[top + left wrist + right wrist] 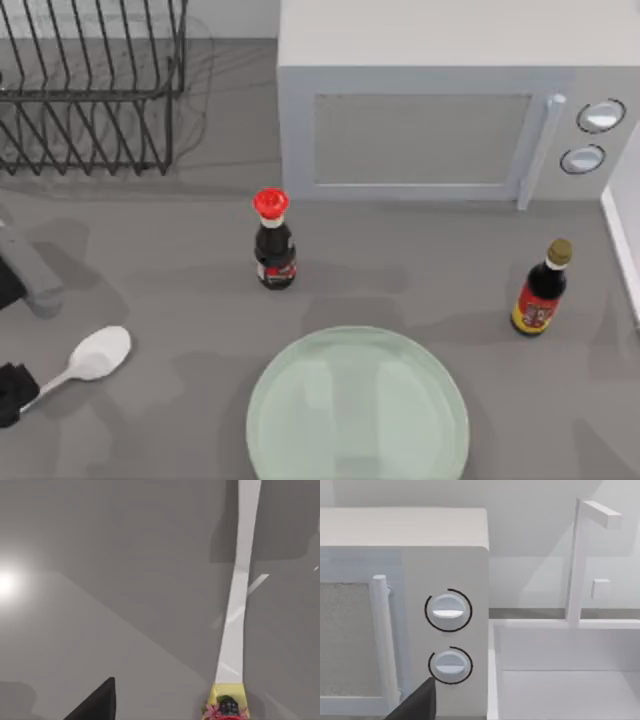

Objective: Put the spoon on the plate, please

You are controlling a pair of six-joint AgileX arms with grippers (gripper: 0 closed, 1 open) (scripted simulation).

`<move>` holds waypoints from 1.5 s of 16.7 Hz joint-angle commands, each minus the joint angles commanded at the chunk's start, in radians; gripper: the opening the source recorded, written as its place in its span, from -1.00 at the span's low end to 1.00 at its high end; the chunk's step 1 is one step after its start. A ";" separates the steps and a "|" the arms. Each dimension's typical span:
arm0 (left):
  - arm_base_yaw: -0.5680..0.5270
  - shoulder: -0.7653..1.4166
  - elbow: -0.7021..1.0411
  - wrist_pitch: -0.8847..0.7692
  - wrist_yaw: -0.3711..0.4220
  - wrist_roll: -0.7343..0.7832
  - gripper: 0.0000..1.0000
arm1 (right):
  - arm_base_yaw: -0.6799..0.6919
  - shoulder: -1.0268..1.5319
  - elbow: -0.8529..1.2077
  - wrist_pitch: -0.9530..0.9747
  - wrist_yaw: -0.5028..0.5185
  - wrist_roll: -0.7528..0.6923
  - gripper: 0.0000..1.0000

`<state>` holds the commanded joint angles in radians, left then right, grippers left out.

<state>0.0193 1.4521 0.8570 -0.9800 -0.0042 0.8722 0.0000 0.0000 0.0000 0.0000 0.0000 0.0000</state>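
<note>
Spoon (95,357) slants, bowl toward plate (357,410); left gripper (12,392) open near handle.

Glossy white spoon (98,354); glassy, pale-green plate (357,415); shiny grey table (170,270); black wire rack (90,85), far left.

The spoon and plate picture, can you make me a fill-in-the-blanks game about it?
1. The left gripper is open near the white spoon's ____.
2. The pale green plate has ____ lying on it.
3. The sauce bottle nearer the spoon has a ____ cap.
4. Behind both bottles stands a white ____.

Missing words: handle; nothing; red; microwave
</note>
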 joint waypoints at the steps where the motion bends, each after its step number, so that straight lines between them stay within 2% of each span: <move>1: 0.001 0.020 -0.022 0.043 0.000 0.001 1.00 | 0.000 0.000 0.000 0.000 0.000 0.000 1.00; 7: 0.006 0.163 -0.178 0.348 0.000 0.008 1.00 | 0.000 0.000 0.000 0.000 0.000 0.000 1.00; 13: 0.007 0.188 -0.206 0.395 0.000 0.010 1.00 | 0.000 0.000 0.000 0.000 0.000 0.000 1.00; 25: 0.007 0.188 -0.206 0.395 0.000 0.010 -0.81 | 0.000 0.000 0.000 0.000 0.000 0.000 1.00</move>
<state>0.0262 1.6400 0.6507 -0.5850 -0.0043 0.8822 0.0000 0.0000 0.0000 0.0000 0.0000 0.0000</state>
